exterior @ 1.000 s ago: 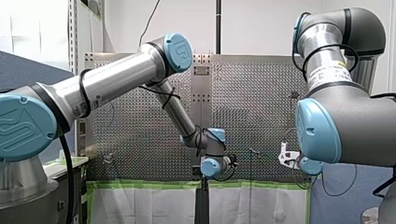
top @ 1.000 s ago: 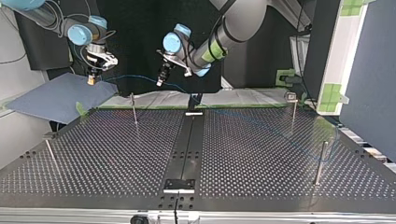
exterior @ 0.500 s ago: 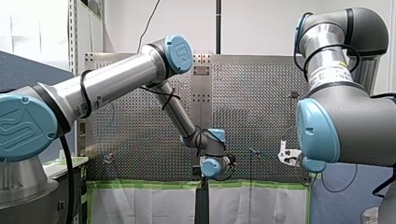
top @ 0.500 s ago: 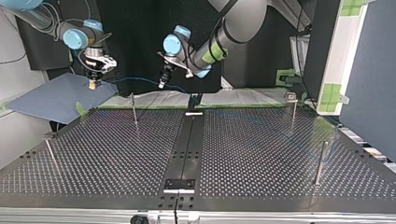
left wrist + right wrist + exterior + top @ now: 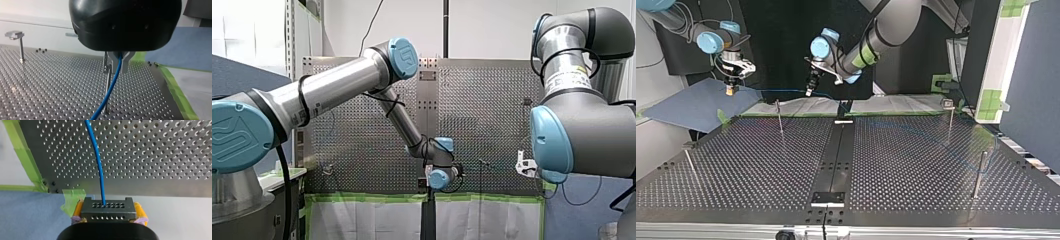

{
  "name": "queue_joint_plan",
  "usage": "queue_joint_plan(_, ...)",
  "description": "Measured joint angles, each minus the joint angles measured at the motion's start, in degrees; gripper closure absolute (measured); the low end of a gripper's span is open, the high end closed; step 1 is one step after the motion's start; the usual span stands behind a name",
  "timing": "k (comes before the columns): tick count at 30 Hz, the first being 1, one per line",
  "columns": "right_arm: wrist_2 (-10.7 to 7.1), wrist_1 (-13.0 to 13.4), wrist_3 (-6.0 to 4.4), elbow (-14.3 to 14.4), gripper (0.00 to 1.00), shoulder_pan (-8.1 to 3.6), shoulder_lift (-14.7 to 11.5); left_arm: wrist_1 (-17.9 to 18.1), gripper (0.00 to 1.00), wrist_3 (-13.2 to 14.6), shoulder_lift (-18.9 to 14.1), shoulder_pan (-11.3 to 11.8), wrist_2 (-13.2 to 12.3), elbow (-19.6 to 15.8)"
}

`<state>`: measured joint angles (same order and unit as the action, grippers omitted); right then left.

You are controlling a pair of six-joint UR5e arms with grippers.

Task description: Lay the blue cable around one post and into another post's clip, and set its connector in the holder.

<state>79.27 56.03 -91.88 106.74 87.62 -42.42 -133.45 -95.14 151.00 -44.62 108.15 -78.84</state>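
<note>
Right gripper (image 5: 108,208) clamps connector (image 5: 110,214), rigid, by its sides; left gripper (image 5: 117,62) pinches cable (image 5: 110,87) mid-run; cable prob. light, limp, slippery; hold w/ tension.

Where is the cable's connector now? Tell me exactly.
The connector is clamped in my right claw, at the top view's left, over the edge of the blue mat, just beyond the perforated table.

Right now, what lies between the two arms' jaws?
Only a stretch of the blue cable, running nearly level through the air from one to the other. The top view shows it.
</note>
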Motion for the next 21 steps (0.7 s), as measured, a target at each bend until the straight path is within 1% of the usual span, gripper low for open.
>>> queue_joint_plan(4,0.02,-0.38,0.28,-0.09,1.0,-0.57,0.0,0.98,0.99,0.56,0.02,-0.26,-0.65,0.12)
queue_joint_plan(11,0.02,-0.47,0.36,-0.18,1.0,-0.95,0.0,2.07,0.99,0.73,0.29,-1.13,-1.32,0.88)
queue_joint_plan(17,0.05,-0.41,0.6,-0.21,1.0,-1.43,0.0,1.06,0.99,0.78,2.52,-2.25,-1.39,3.13)
queue_joint_plan(21,0.09,-0.37,0.47,-0.25,1.0,-2.05,0.0,0.85,0.99,0.66,3.53,-2.58,-1.37,3.86)
